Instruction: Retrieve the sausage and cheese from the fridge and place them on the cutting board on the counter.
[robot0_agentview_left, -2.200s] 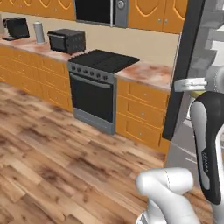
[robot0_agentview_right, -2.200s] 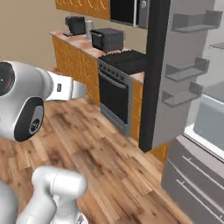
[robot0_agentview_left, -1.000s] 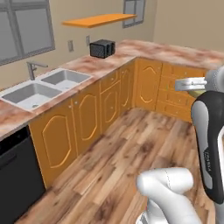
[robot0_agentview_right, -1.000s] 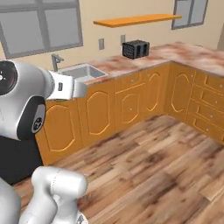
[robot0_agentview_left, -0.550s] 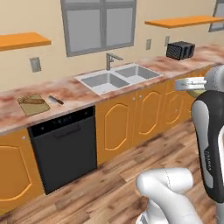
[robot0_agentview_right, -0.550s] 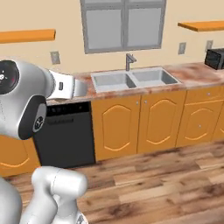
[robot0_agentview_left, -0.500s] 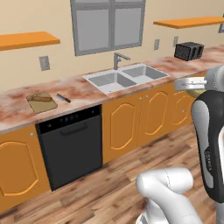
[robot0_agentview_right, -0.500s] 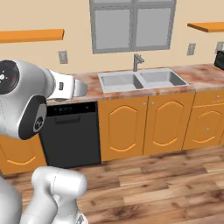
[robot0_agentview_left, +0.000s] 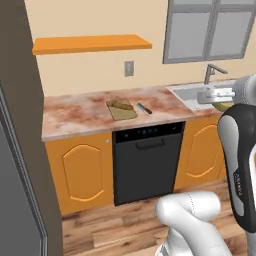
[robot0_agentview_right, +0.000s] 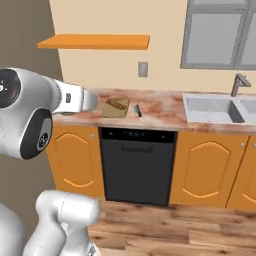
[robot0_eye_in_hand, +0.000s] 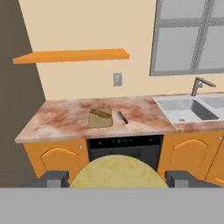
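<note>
Hand view shows the jaws (robot0_eye_in_hand: 117, 178) spread wide around the pale yellow cheese (robot0_eye_in_hand: 117, 171), carried facing the worktop (robot0_eye_in_hand: 65, 118) where the cutting board (robot0_eye_in_hand: 100, 117), already bearing the sausage (robot0_eye_in_hand: 101, 113), waits beside a knife (robot0_eye_in_hand: 123, 117).

Arm raised and folded, forearm level; gripper (robot0_eye_in_hand: 114, 179) points forward at chest height, its jaws wide apart and clamped on the cheese (robot0_eye_in_hand: 117, 171)
</note>
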